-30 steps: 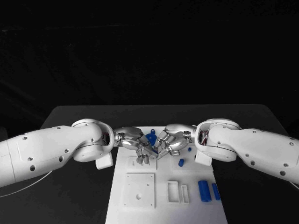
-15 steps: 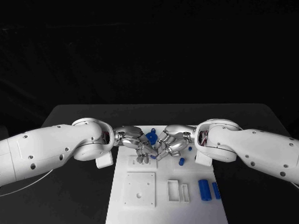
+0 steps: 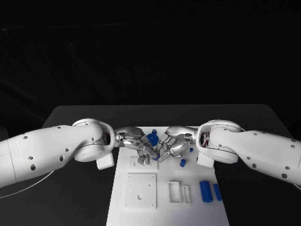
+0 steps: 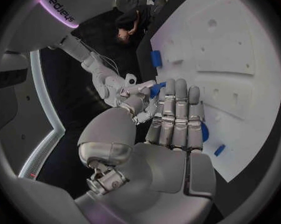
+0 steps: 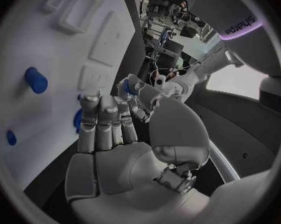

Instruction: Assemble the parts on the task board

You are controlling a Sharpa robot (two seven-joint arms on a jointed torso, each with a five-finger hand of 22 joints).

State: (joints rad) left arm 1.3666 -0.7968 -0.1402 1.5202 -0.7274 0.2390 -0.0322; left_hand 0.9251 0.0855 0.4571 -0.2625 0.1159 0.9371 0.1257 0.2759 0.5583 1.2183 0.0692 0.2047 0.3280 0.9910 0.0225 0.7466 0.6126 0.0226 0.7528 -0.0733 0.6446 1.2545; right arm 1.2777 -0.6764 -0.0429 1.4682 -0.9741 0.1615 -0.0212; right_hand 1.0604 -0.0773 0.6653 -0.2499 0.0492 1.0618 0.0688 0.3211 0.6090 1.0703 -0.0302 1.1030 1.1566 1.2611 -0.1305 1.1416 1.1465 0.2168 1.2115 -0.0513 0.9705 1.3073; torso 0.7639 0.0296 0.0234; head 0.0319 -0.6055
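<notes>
Both silver hands met fingertip to fingertip over the far end of the flat white task board (image 3: 165, 214). Between them sat a small blue plastic part (image 3: 153, 139), touched from both sides. From the left wrist view a blue piece (image 4: 156, 89) lay at the tips of the left hand (image 3: 136, 142), and the thumb closed toward it; that hand was still closing on the part. The right hand (image 3: 174, 142) had its fingers drawn close together against the same spot, but whether it actually gripped the part or merely steadied it I cannot tell.

The step in hand looked like a 2-handed pass or re-orienting of that part above the board. To do it well, 1 hand should keep a firm pinch until the other has a sure hold, and the part should stay low over the board so a slip costs little.

Nearer the robot than the hands, a short blue peg (image 3: 182, 164) stood on the board well below the right hand. Further toward the robot lay a raised white square plate with holes (image 3: 141, 190), 2 narrow white frames (image 3: 178, 193), and 2 blue cylinders (image 3: 209, 192) side by side. The peg, well below the right hand, was the likeliest thing to be knocked.
</notes>
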